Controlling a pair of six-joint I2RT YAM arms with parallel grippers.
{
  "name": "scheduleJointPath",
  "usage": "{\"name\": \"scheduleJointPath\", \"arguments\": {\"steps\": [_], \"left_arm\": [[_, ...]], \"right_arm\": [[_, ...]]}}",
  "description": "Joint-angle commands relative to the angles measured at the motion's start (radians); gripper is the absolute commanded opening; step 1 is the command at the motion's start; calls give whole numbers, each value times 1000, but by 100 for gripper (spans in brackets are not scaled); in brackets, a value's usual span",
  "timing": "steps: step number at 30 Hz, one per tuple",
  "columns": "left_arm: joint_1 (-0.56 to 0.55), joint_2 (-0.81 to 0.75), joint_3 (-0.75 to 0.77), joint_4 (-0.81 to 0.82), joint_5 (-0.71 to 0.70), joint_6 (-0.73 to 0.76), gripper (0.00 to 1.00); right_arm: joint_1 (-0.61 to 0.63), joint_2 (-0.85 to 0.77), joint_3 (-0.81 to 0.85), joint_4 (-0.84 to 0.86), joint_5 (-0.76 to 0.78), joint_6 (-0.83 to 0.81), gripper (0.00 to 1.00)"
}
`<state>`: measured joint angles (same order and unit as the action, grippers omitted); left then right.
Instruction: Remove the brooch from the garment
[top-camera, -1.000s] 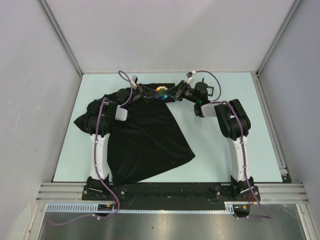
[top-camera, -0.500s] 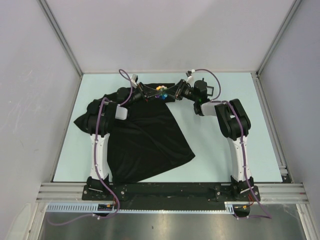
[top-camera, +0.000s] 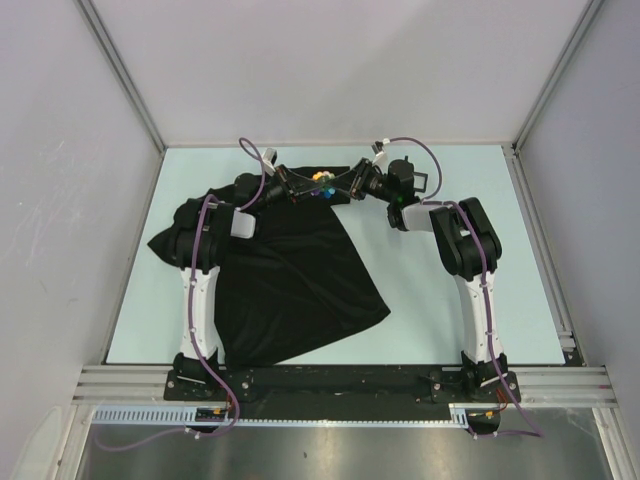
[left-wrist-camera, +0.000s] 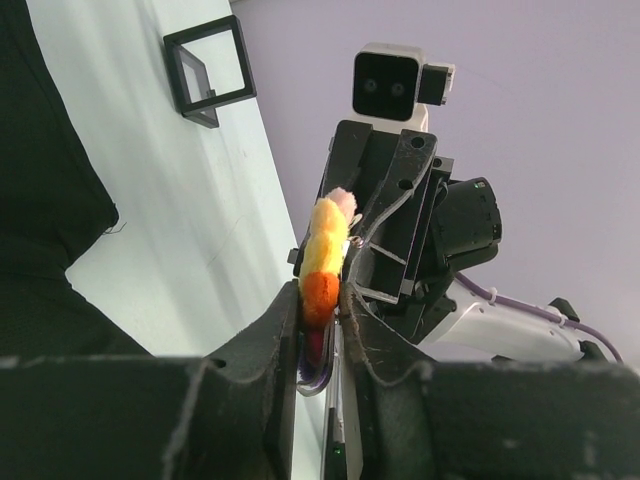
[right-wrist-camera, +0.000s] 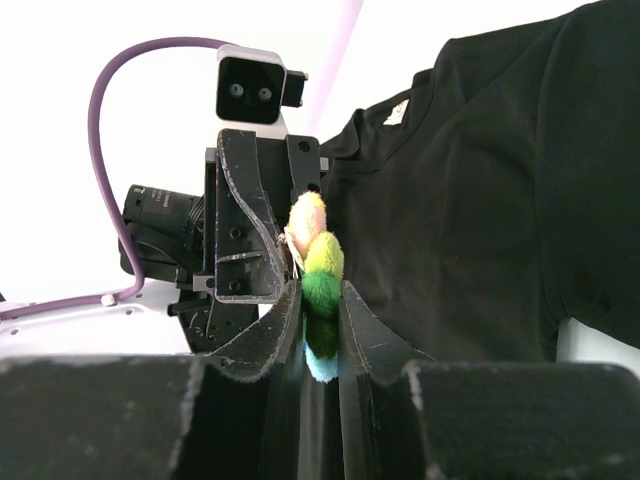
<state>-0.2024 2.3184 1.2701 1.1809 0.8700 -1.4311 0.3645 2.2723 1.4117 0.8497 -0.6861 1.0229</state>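
Note:
The brooch (top-camera: 322, 184), a tiny fuzzy multicoloured ornament, is held between both grippers above the far end of the black T-shirt (top-camera: 290, 270). My left gripper (top-camera: 310, 184) is shut on its yellow, orange and red end (left-wrist-camera: 322, 275). My right gripper (top-camera: 335, 187) is shut on its green and light-blue end (right-wrist-camera: 321, 300). The two grippers face each other tip to tip. The shirt lies flat on the table; its neck with a pinkish label (right-wrist-camera: 399, 112) shows in the right wrist view. The brooch is clear of the cloth.
A small black square frame (top-camera: 424, 183) stands on the pale table (top-camera: 480, 250) behind the right gripper; it also shows in the left wrist view (left-wrist-camera: 207, 72). Grey walls and metal rails close in the table at the back and both sides.

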Motion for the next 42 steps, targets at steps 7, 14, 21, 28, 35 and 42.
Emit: {"name": "scheduleJointPath", "arguments": {"steps": [7,14,21,28,35,42], "left_arm": [[-48,-13,69,56,61,18,23],[-49,-17,72,62,70,18,27],[-49,-16,72,68,69,17,31],[-49,-13,64,82,70,11,39],[-28,-27,17,204,80,-46,60],[50,-106,-90,244,66,-8,81]], "right_arm": [[60,10,50,-92,-36,-76,0],[57,13,52,-100,-35,-78,0],[57,13,53,-100,-35,-78,0],[50,3,36,-81,-24,-72,0],[30,-31,-20,-24,10,-55,0],[5,-97,-69,-76,49,-109,0]]}}
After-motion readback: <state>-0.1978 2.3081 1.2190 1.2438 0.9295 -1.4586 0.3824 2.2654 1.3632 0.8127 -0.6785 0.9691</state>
